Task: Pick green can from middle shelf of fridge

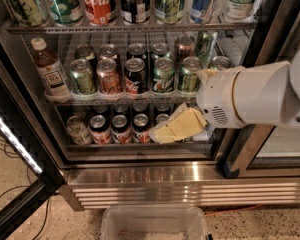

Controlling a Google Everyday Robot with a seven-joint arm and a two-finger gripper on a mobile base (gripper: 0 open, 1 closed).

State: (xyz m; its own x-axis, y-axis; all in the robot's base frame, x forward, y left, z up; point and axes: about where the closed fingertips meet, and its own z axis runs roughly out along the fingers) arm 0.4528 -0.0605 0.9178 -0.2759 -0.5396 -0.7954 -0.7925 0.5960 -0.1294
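Above the end effector (166, 131), the green can (163, 77) stands on the middle shelf (90, 100).

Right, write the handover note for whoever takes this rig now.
Hand: low, in front of the bottom-shelf cans, below the middle shelf; not on the target.
Green can: upright in the front row of the middle shelf, between the black cola can and a duller green can.
Fridge: interior exposed to the arm.
Done: arm is at the fridge.
Left: raise the hand to the green can, grasp it, draw it out.
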